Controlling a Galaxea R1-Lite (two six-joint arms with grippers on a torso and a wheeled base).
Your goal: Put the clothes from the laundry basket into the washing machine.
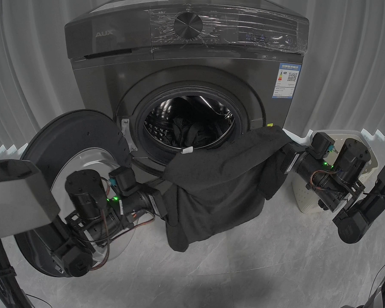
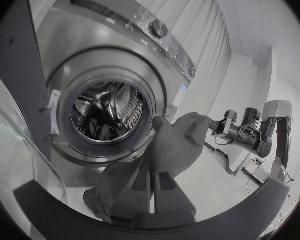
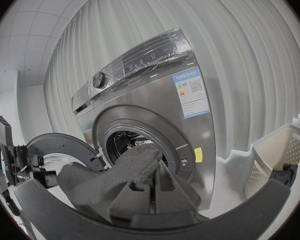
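Far left: round door (image 1: 72, 129) of the washing machine (image 1: 102, 78), swung wide open toward the near side. Just right of the door, low down, left gripper (image 2: 154, 172), fingers pressed together on the left edge of a dark garment (image 1: 218, 185). Garment stretched like a sheet between the two grippers in front of the machine. Top edge held in the air in front of the porthole, with a small white tag (image 1: 187, 150) at that edge. Lower left corner hanging down toward the grey floor (image 1: 244, 262); contact with the floor impossible to tell. Farther back, above the cloth, open drum (image 1: 214, 108) with more dark clothes (image 1: 188, 131) heaped at the bottom. Further right, right gripper (image 3: 155, 175), held higher than the left one, likewise clamped on the garment at its right corner, cloth bunched over the closed fingers. Far right, close to the curtain (image 1: 350, 65), pale perforated laundry basket (image 3: 280, 144), partly hidden behind the right arm, with a dark item (image 3: 285, 177) lying inside.
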